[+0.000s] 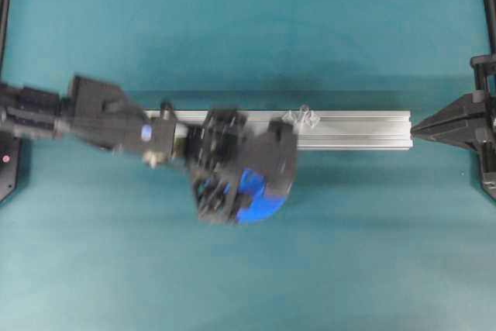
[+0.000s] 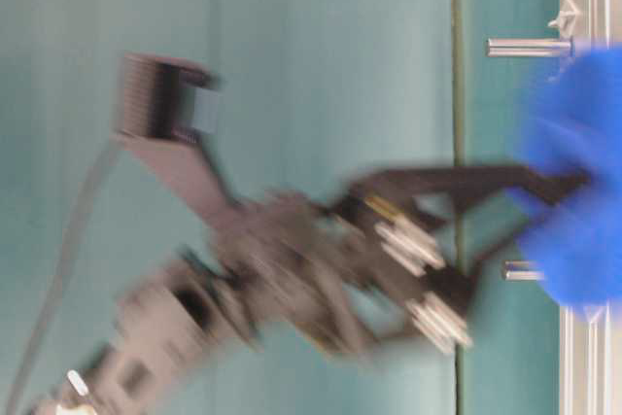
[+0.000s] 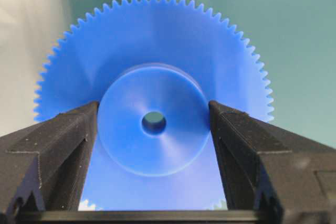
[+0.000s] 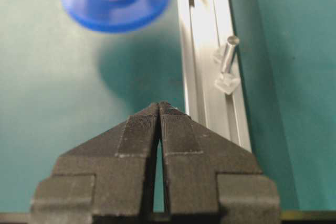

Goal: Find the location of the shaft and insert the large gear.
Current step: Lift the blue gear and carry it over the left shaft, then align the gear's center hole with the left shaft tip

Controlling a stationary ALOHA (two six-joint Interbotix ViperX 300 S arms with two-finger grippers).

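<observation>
Overhead view, left gripper (image 1: pixel 260 180) clamped on gear (image 1: pixel 256 195) hub, gear just off rail (image 1: pixel 364 129) at its 7 o'clock, shaft (image 1: pixel 302 116) on rail, right gripper (image 4: pixel 159 109) closed, empty.

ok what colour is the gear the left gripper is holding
Bright blue all over; the large gear shows best in the left wrist view.

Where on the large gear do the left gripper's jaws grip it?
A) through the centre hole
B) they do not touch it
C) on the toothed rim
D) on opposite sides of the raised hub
D: in the left wrist view the left gripper has its jaws pressed against both sides of the large gear's raised hub.
</observation>
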